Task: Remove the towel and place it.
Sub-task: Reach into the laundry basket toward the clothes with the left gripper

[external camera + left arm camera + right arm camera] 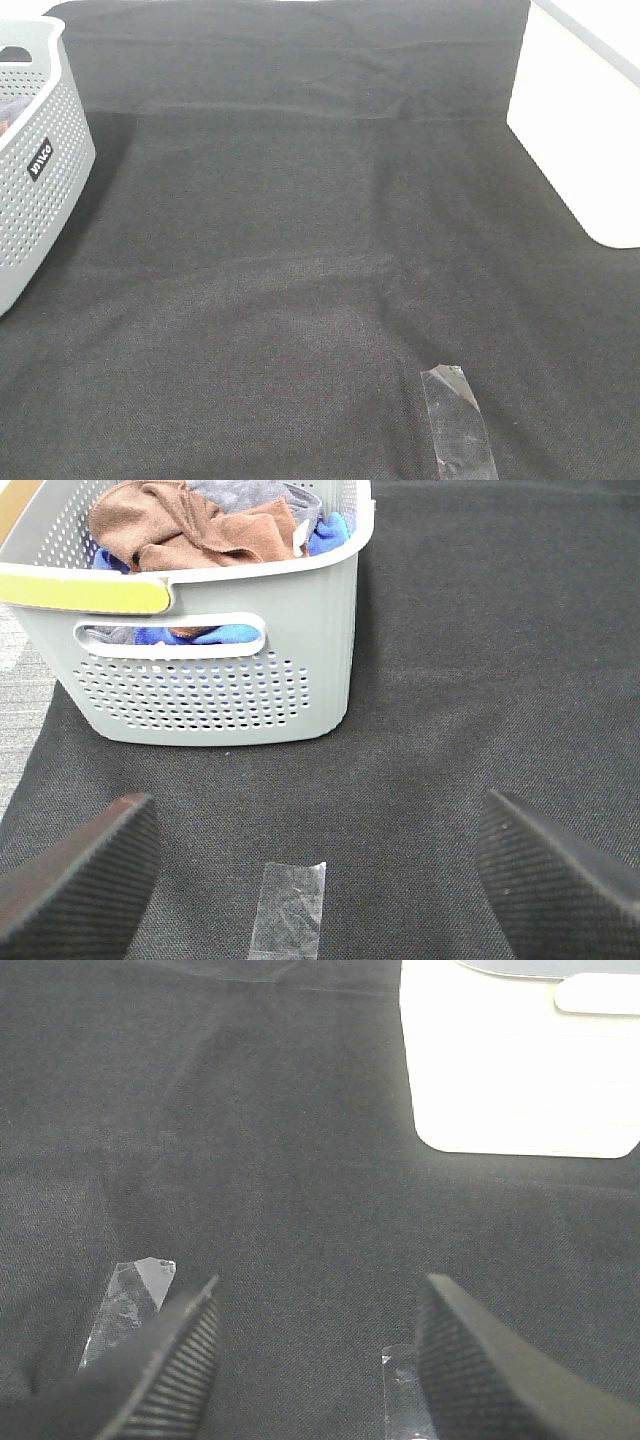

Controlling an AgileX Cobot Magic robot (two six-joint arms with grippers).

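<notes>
Two tools: both spread and empty, neither touching the towel.
Left tool (315,810): jaws wide apart over the black cloth (300,250), facing the handle side of the basket (220,680).
Right tool (320,1290): jaws fairly wide, nothing between them, high over the black cloth.
Towel (190,525): rust-brown, crumpled, on top of the pile inside the basket.
Basket: grey perforated plastic, standing on the black cloth at the left edge of the exterior high view.
Other contents: blue cloths (225,635) under and beside the towel; grey cloth (240,490) behind it.
Bin (590,150): white, at the right on the black cloth.
Clear tape strip (290,905): stuck flat on the black cloth between the left tool's fingers.
</notes>
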